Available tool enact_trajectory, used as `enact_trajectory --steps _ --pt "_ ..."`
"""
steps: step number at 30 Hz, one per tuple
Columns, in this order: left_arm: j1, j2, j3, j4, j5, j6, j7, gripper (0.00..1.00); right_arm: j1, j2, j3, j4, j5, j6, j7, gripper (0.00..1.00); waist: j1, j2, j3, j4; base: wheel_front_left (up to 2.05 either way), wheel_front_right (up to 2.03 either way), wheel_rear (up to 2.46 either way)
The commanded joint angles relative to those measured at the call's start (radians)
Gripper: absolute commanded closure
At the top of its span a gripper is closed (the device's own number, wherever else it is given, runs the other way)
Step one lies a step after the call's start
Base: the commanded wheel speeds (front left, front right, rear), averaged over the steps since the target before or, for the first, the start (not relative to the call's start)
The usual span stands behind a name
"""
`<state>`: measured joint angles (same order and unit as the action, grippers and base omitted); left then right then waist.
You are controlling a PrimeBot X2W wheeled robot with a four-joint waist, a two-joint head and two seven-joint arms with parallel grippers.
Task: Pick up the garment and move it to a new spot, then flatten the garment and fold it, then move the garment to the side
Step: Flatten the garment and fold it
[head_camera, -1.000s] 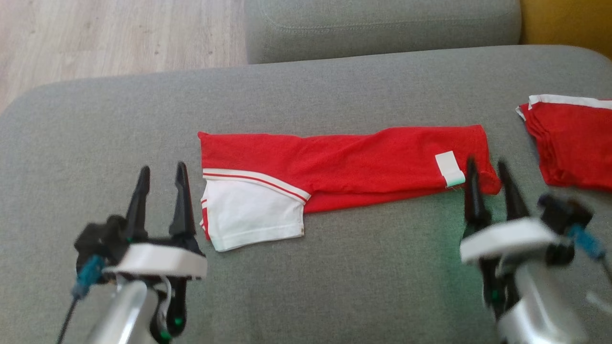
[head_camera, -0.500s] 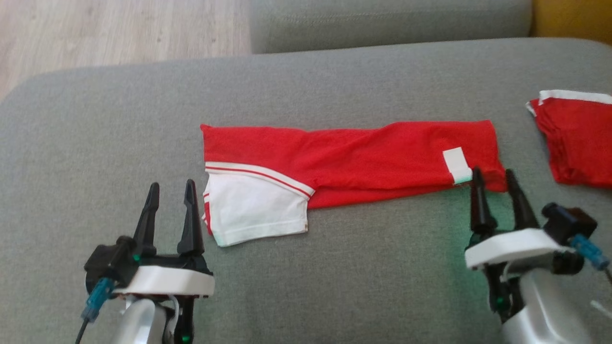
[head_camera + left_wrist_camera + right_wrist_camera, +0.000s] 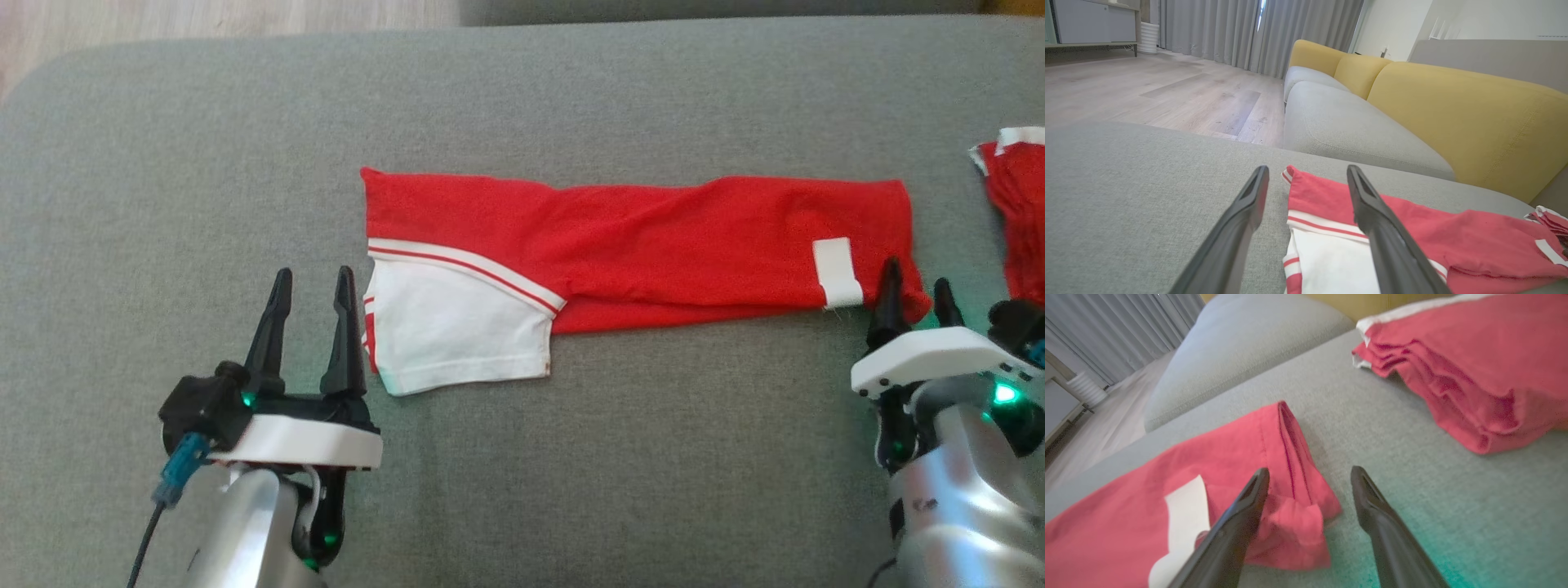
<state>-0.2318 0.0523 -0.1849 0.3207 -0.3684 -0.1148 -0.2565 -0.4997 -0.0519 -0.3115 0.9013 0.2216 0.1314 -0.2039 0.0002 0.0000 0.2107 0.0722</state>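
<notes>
Across the middle of the grey sofa seat [image 3: 571, 474] lies the red garment [image 3: 653, 237], folded into a long strip with its white part at the left end. The left gripper [image 3: 314, 273] is spread wide just beside that white part, holding nothing. The right gripper [image 3: 917, 273] is also spread, with the strip's right front corner partly between its fingers but not pinched. A pile of red cloth [image 3: 1016, 212] sits at the seat's right edge.

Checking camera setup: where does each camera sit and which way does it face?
Head view: on the head, looking down at the garment on the cushion; left fingers lower left, right fingers lower right.
Left wrist view: on that wrist, facing along the left fingers, over the garment's white end, towards a yellow sofa.
Right wrist view: on that wrist, facing along the right fingers at the garment's labelled end and a red pile.
Shared by all three: the garment.
</notes>
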Motion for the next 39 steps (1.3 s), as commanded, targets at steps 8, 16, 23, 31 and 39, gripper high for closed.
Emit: enact_trajectory --steps 8,16,23,31,39 --pt "-0.070 0.007 0.031 0.006 0.010 -0.012 -0.005 0.00 -0.129 0.002 0.028 0.177 -0.032 -0.001 -0.012 0.23 -0.0002 0.0000 0.034 0.010 0.00 0.00 0.00" --pt "-0.074 0.004 0.041 0.001 0.011 -0.014 -0.005 0.00 -0.166 0.002 0.042 0.217 -0.036 -0.001 -0.051 1.00 -0.0002 0.0000 0.022 -0.014 0.00 0.00 0.00" --pt "-0.056 0.002 0.047 0.005 0.009 -0.015 -0.005 0.00 -0.131 -0.036 -0.054 0.109 -0.083 -0.001 -0.057 1.00 -0.0002 0.0000 -0.007 -0.049 0.00 0.00 0.00" --pt "-0.044 0.000 0.035 0.007 -0.003 -0.016 -0.005 0.00 -0.084 -0.080 -0.199 0.032 -0.131 -0.001 -0.057 1.00 -0.0002 0.0000 -0.051 -0.060 0.00 0.00 0.00" --pt "-0.021 -0.001 0.041 0.010 -0.016 -0.016 -0.005 0.00 -0.087 -0.016 -0.130 -0.005 -0.148 -0.001 -0.038 1.00 -0.0002 0.0000 -0.118 -0.019 0.00 0.00 0.00"
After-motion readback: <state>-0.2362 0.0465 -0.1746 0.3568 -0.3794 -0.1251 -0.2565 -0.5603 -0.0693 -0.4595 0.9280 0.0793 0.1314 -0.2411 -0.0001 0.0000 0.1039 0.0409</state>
